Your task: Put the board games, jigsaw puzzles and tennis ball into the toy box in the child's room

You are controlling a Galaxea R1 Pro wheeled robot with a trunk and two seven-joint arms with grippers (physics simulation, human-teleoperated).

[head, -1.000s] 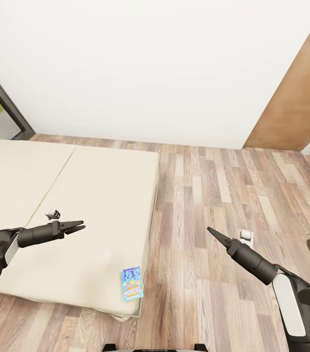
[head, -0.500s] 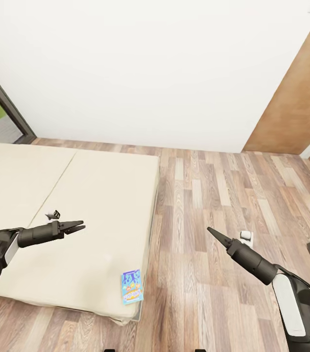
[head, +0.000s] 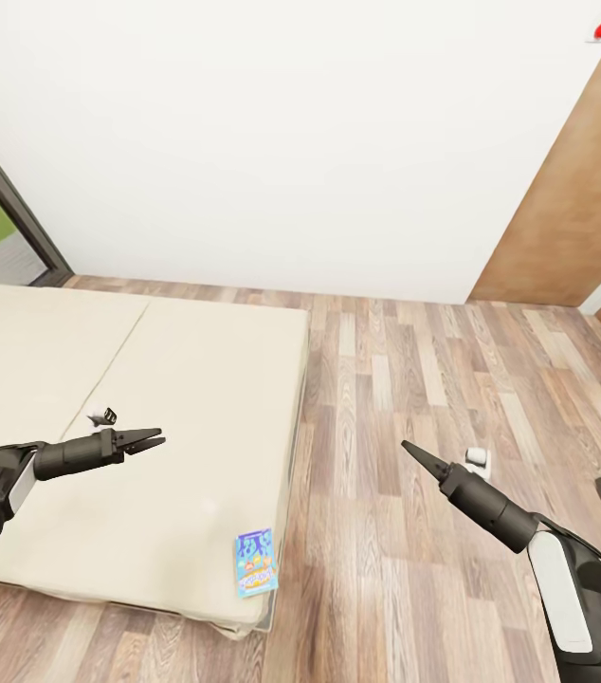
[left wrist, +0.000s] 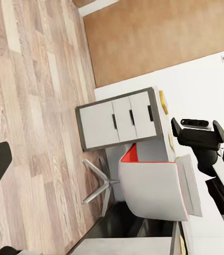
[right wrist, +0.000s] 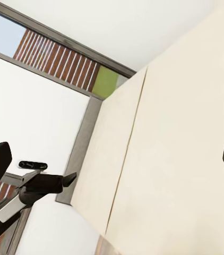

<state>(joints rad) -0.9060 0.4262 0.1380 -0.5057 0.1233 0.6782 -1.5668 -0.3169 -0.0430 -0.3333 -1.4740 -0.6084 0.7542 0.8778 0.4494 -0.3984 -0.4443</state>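
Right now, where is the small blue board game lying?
In the head view, the small blue board game lies flat on the bed, at its near right corner beside the wooden floor, lower than the left gripper.

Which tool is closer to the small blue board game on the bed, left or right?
Left. The left tool hovers over the bed, up-left of the blue board game at the mattress corner. The right tool is over the floor, farther off to the game's right.

The board game's [head: 256,563] cover print is too small to read.
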